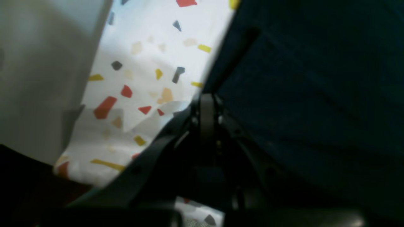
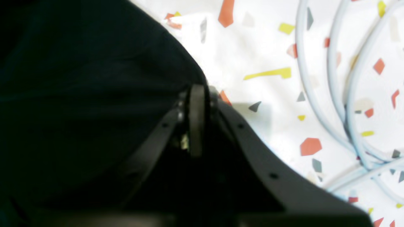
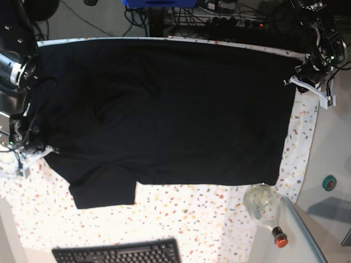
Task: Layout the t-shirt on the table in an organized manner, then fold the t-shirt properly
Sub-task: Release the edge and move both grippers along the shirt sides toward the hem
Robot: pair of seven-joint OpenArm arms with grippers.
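Across the upper and middle part of the base view, the black t-shirt [image 3: 164, 109] lies spread flat on the speckled bench [image 3: 208, 219], one short sleeve reaching toward the lower left. At the right edge of that view, the left tool [image 3: 299, 82] is pressed together at the shirt's edge, apparently pinching the cloth. At the left edge, the right tool [image 3: 38, 149] is likewise pressed together on the shirt's edge. A black keyboard [image 3: 118, 253] sits at bottom centre, a clear bottle [image 3: 263, 208] lower right, and pale cables [image 2: 341, 94] loop in the right wrist view.
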